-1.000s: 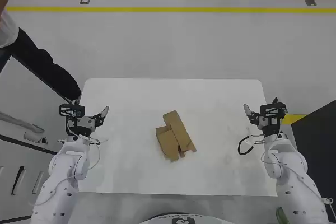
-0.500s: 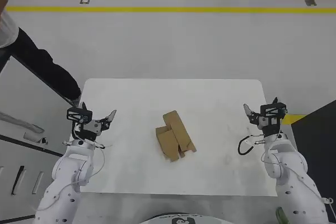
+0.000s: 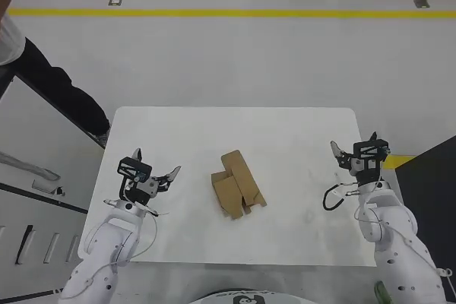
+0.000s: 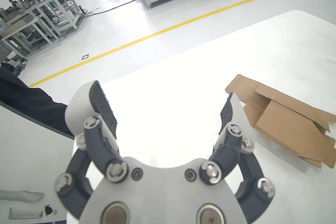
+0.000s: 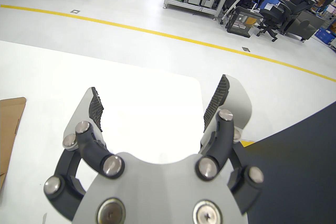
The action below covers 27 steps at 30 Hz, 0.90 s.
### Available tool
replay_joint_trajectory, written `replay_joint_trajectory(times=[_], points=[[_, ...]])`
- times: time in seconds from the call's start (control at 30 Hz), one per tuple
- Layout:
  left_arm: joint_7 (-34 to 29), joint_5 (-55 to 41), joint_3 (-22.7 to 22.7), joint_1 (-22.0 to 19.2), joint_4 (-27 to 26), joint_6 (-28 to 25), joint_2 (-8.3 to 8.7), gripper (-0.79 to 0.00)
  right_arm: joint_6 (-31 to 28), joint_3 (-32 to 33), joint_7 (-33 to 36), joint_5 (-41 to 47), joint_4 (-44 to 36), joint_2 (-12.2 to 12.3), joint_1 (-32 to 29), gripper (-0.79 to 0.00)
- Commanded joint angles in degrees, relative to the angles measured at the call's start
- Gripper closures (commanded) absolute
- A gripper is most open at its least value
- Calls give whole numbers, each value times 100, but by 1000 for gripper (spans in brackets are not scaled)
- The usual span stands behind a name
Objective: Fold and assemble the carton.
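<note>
A flattened brown carton (image 3: 237,185) lies unfolded near the middle of the white table (image 3: 289,137); its flaps show in the left wrist view (image 4: 283,120), and one edge shows in the right wrist view (image 5: 9,130). My left gripper (image 3: 153,172) hovers open over the table's left part, a short way left of the carton, with nothing between its fingers (image 4: 103,107). My right gripper (image 3: 359,150) stands open at the table's right edge, far from the carton, also empty (image 5: 160,104).
A black cable (image 3: 333,196) loops beside the right arm at the table's right edge. A dark panel (image 3: 441,190) stands to the right of the table. A person in dark trousers (image 3: 57,87) stands off the table's far left corner.
My left gripper has moved right, from the table's left edge in toward the carton. The right arm and the carton have stayed put.
</note>
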Motion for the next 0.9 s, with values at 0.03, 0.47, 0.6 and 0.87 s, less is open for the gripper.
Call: replay_joint_trajectory(times=[0.03,0.47,0.6,0.87], points=[[52,44,48,14,-33,-162,5,-785,0,0,0,0,0,0,0,-785],[42,1686,939,657,-694,-70,-1,-785,0,0,0,0,0,0,0,-785],[42,1686,939,657,-694,-70,-1,-785,0,0,0,0,0,0,0,-785],[-37,2087,1209,583,-755,-272,0,-785,0,0,0,0,0,0,0,-785]])
